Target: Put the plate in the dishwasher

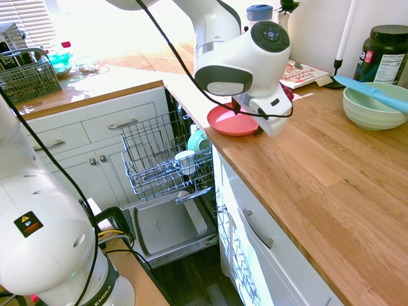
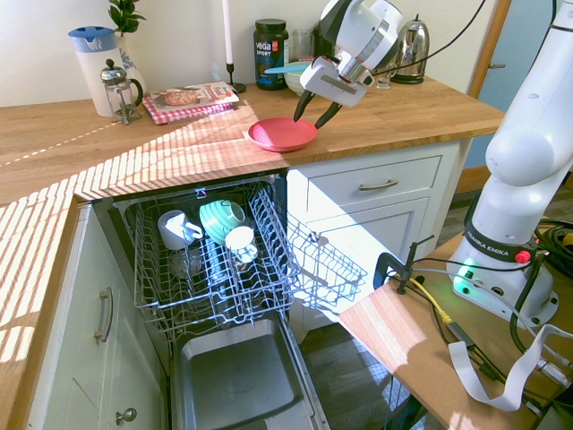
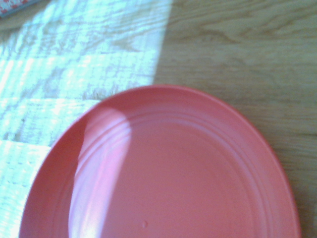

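The coral-red plate lies flat on the wooden counter's front edge, just above the open dishwasher; it also shows beside the white cabinets and fills the wrist view. My gripper hangs open a little above the plate's right rim, fingers pointing down with nothing between them. The dishwasher door is folded down and a grey wire rack is pulled out, holding a teal cup and white mugs.
A pale green bowl with a blue utensil, a dark tub and a kettle stand behind the gripper. A cookbook, French press and jug sit further left. A small wire basket rests on the far counter.
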`<state>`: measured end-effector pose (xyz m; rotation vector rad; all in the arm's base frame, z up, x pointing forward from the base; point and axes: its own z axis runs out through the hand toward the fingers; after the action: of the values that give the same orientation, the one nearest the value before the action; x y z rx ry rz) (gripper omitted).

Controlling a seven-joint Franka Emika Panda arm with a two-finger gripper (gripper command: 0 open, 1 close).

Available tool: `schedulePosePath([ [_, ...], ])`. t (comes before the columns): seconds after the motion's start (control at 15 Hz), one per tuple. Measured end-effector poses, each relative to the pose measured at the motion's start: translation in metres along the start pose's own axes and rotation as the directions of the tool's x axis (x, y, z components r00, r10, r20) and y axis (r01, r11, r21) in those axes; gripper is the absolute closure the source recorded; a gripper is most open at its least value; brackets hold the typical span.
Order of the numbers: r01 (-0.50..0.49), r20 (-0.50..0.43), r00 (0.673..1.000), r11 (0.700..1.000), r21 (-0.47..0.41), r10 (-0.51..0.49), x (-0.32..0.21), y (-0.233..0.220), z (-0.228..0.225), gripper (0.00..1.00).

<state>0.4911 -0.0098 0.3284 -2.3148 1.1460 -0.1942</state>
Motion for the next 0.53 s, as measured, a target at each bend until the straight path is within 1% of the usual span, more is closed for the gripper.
schedulePosePath([
  [0.07,0.005,0.005,1.0,1.0,-0.004,-0.005,-0.0003,-0.0007,0.003,0.0],
  [0.13,0.009,0.006,1.0,1.0,-0.004,-0.009,-0.0011,-0.0025,0.0044,1.0],
  [0.53,0.023,0.017,1.0,1.0,-0.005,-0.023,-0.0001,-0.0103,0.013,1.0],
])
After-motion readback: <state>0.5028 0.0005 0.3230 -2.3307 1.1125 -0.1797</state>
